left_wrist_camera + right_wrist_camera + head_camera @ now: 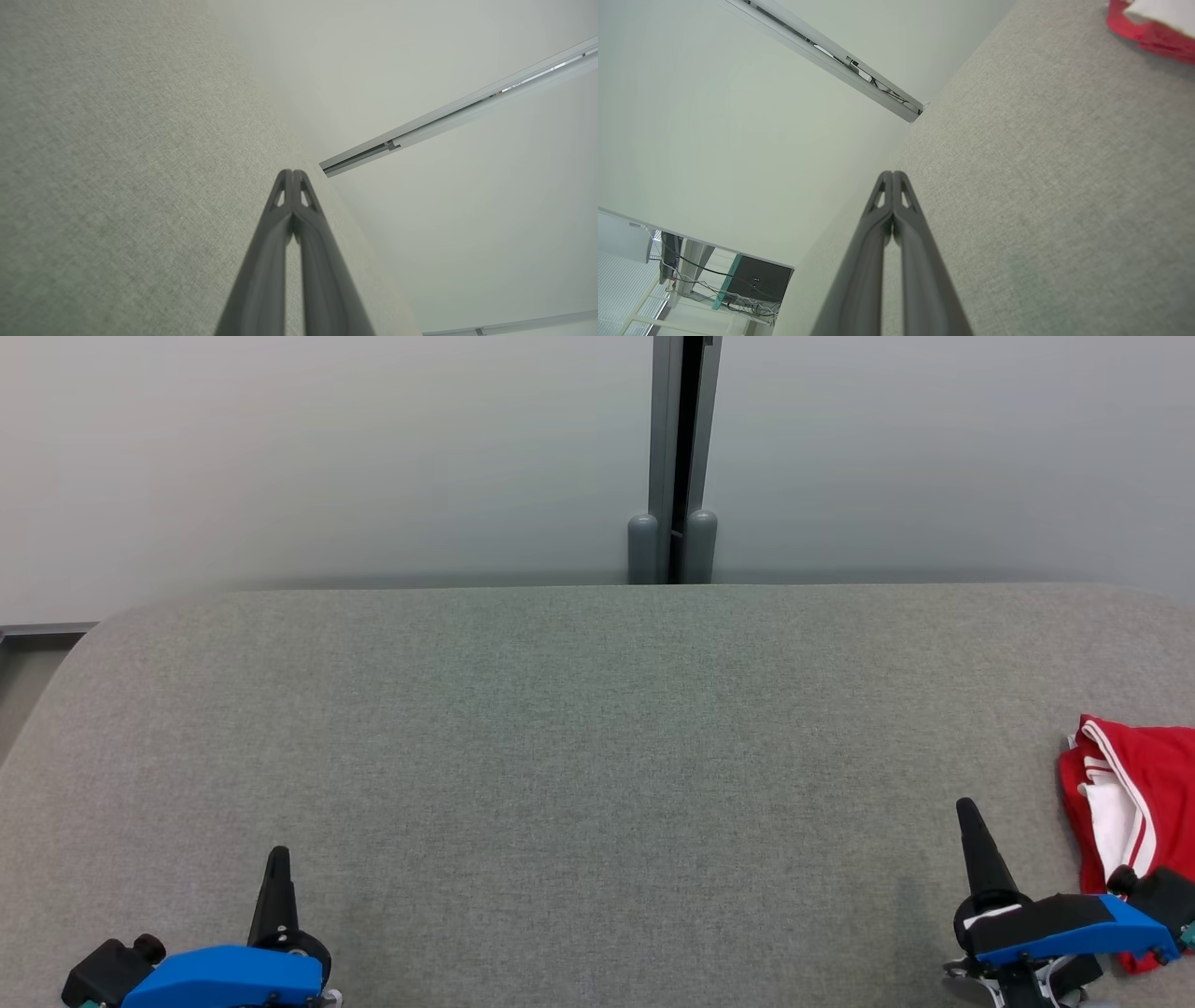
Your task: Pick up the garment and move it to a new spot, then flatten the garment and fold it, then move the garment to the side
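Ahead, from my head camera, a wide table [560, 756] covered in grey fabric spreads out before a pale wall, with a grey upright post [681, 457] behind its far edge. My left gripper [278, 857] sits at the lower left, its two dark fingers pressed together into one point and holding nothing. My right gripper [967, 810] sits at the lower right, closed the same way and also empty. The garment [1148, 775], red with white stripes and a white inner panel, lies folded at the table's right edge, partly cut off by the frame. It is just beside my right wrist, whose blue housing overlaps its lower part.

From my left wrist, the left gripper [292, 174] has its fingertips touching above bare grey cloth [117, 163], with a pale rail [467, 105] crossing the wall beyond.

From my right wrist, the right gripper [893, 174] is likewise closed on nothing. The garment [1148, 32] shows at the top right corner, well apart from the fingertips. A dark box with tangled cables [756, 280] sits at the lower left.
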